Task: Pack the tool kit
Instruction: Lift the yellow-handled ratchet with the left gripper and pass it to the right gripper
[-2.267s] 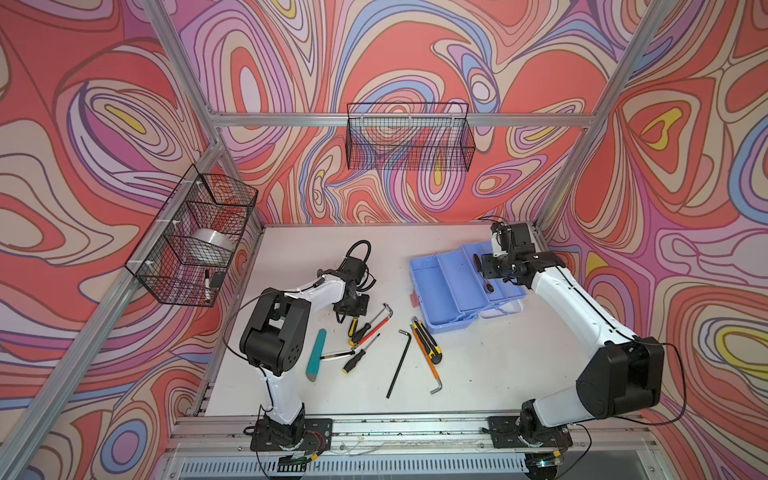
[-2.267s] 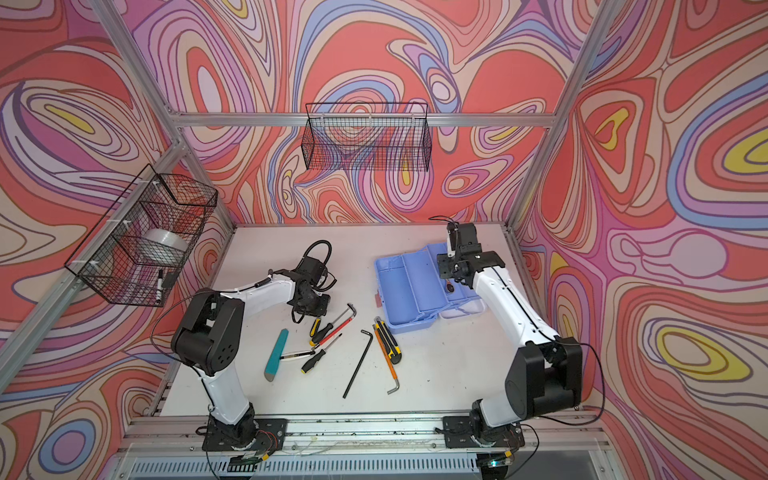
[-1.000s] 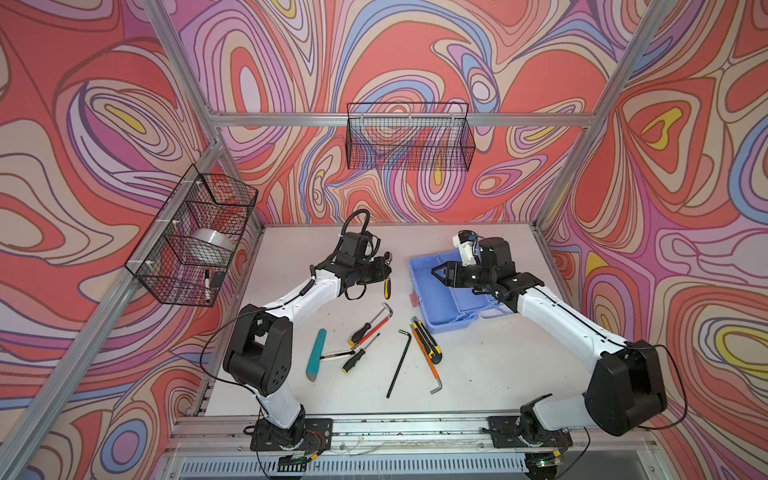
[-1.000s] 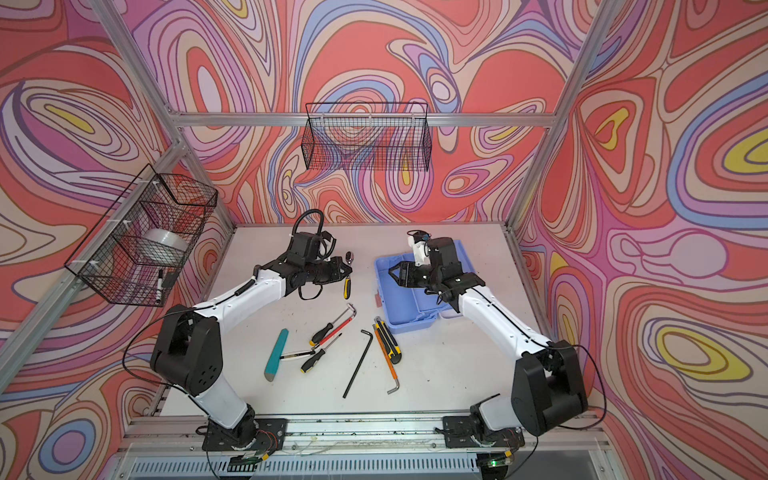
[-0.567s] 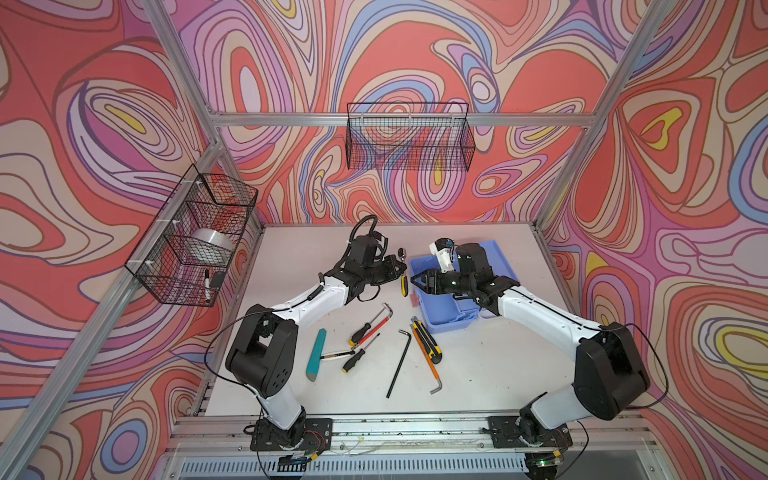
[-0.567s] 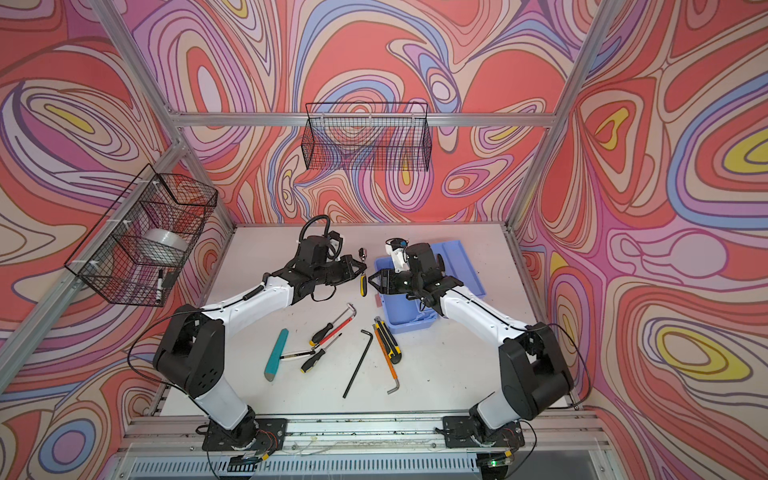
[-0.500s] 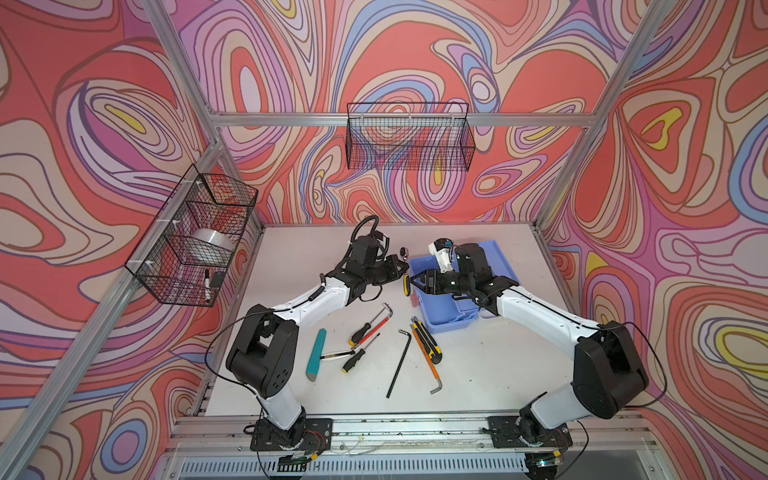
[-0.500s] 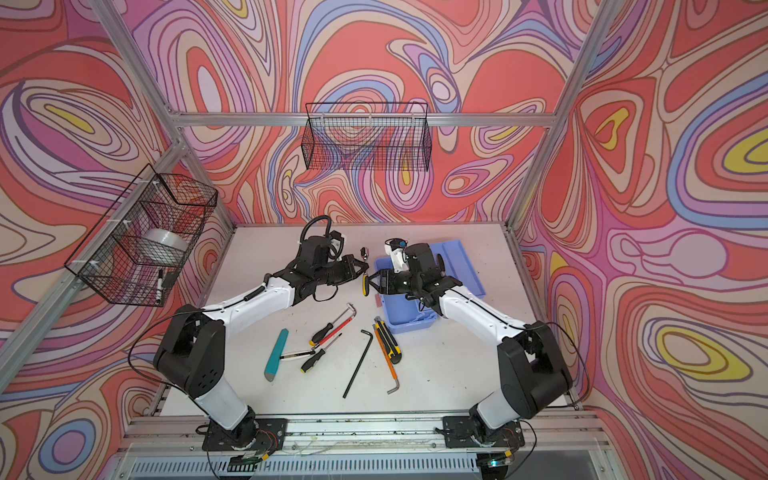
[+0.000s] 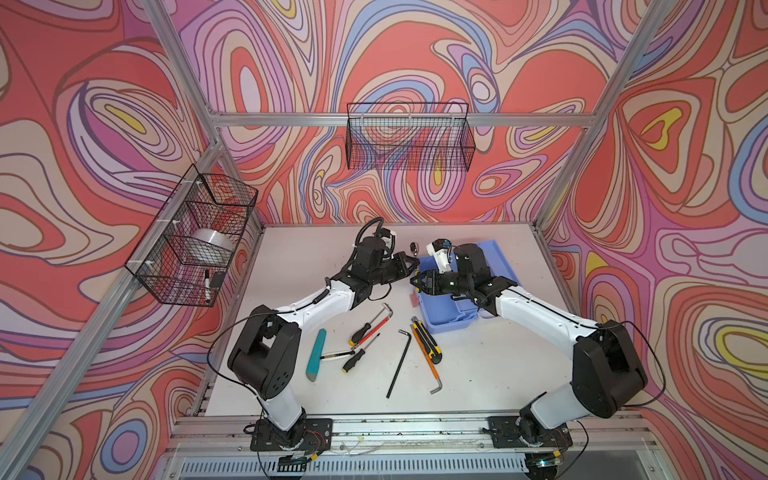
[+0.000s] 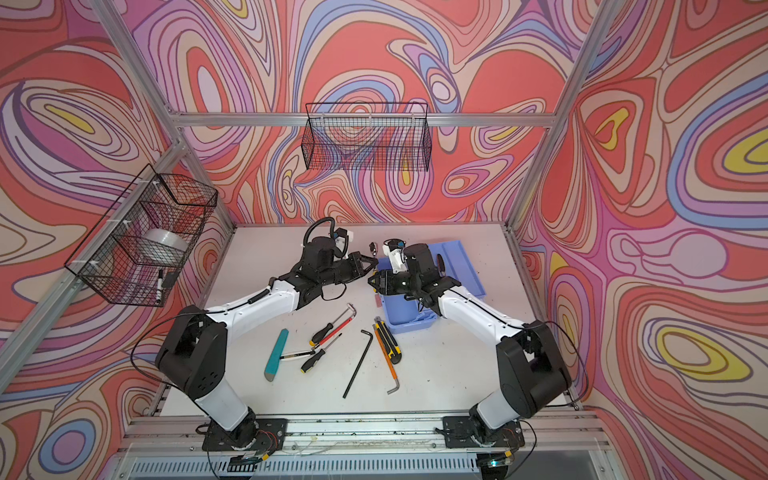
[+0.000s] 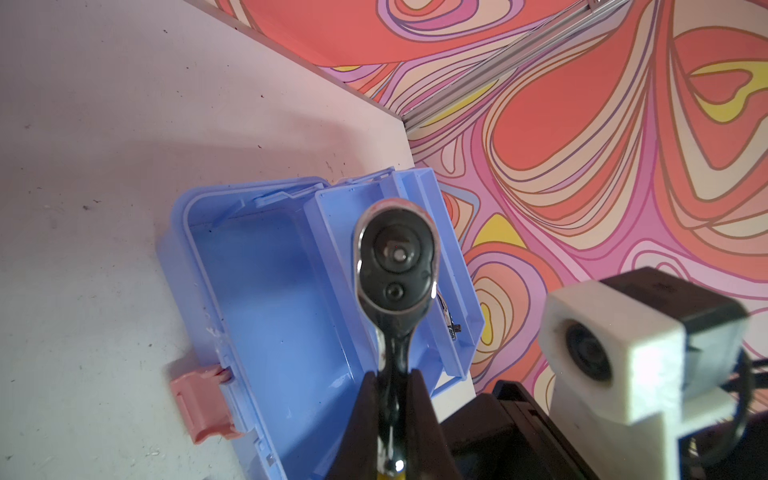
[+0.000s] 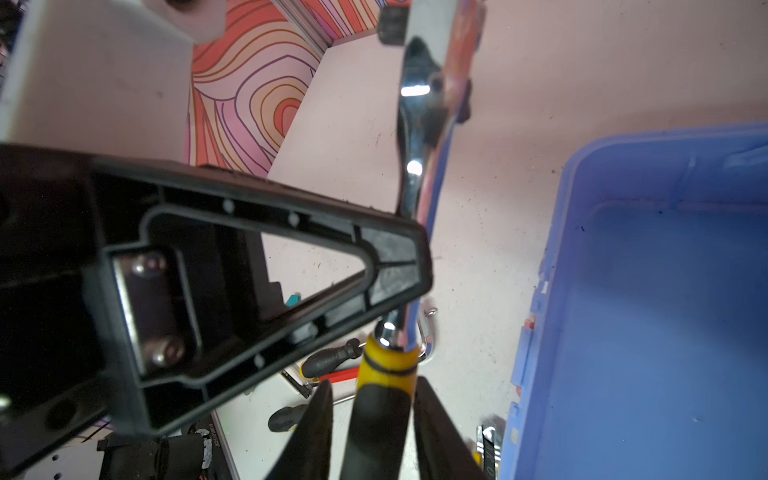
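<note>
The tool kit's blue box lies open at the table's middle right, its pink latch facing left. My left gripper is shut on the chrome shaft of a ratchet wrench and holds it in the air at the box's left rim. The ratchet's head points to the back. My right gripper meets it from the right. Its fingers stand close on either side of the ratchet's yellow-and-black handle, and a sliver of gap shows on one side.
Loose tools lie in front of the box: two screwdrivers, a black hex key, a utility knife, an orange hex key and a teal tool. Black wire baskets hang on the back wall and the left wall.
The left arm lifted the ratchet off the table and carried it right to the box. The right arm swung left to meet it, and its jaws narrowed around the handle.
</note>
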{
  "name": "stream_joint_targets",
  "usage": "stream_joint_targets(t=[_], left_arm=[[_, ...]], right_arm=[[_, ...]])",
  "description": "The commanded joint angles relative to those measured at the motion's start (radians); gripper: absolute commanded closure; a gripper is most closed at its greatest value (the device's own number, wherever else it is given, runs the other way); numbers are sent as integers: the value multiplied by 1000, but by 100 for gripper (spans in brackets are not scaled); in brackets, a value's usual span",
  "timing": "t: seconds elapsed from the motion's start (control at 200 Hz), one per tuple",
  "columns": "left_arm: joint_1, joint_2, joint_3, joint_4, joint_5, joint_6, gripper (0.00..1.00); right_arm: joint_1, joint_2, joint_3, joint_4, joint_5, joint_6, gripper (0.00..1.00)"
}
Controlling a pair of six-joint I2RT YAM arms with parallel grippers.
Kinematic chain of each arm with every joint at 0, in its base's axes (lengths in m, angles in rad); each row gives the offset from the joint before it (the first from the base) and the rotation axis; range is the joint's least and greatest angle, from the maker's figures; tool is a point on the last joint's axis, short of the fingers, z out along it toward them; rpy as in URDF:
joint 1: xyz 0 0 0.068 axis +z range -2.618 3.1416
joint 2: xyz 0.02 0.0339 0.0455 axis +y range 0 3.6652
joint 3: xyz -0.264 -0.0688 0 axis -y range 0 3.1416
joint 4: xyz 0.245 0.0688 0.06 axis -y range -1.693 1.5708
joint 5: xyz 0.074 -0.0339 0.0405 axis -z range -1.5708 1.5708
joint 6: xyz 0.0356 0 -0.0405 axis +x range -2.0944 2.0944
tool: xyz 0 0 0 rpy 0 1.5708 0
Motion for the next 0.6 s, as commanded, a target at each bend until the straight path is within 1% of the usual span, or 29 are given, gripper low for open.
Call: stream_joint_targets(t=[0.0, 0.155, 0.215, 0.24, 0.295, 0.34, 0.476, 0.596], left_arm=[[-6, -11, -10, 96, 16, -36, 100], [-9, -4, -20, 105, 18, -42, 100], [-9, -2, -22, 106, 22, -43, 96], [-10, -3, -24, 107, 21, -43, 93], [-9, -5, -24, 100, 20, -41, 83], [-10, -9, -22, 87, 17, -32, 77], [-10, -38, -11, 18, 4, 17, 45], [-7, -80, -12, -61, -28, 73, 27]], right_arm=[[7, 10, 1, -1, 2, -8, 74], [7, 4, 5, -21, 21, -20, 88], [6, 3, 10, -36, 30, -28, 94], [6, 1, 13, -47, 37, -32, 97], [6, 3, 25, -76, 59, -41, 100], [5, -2, 31, -98, 75, -51, 100], [5, -29, 47, -150, 146, -85, 100], [-9, -52, 83, -245, 229, -138, 100]])
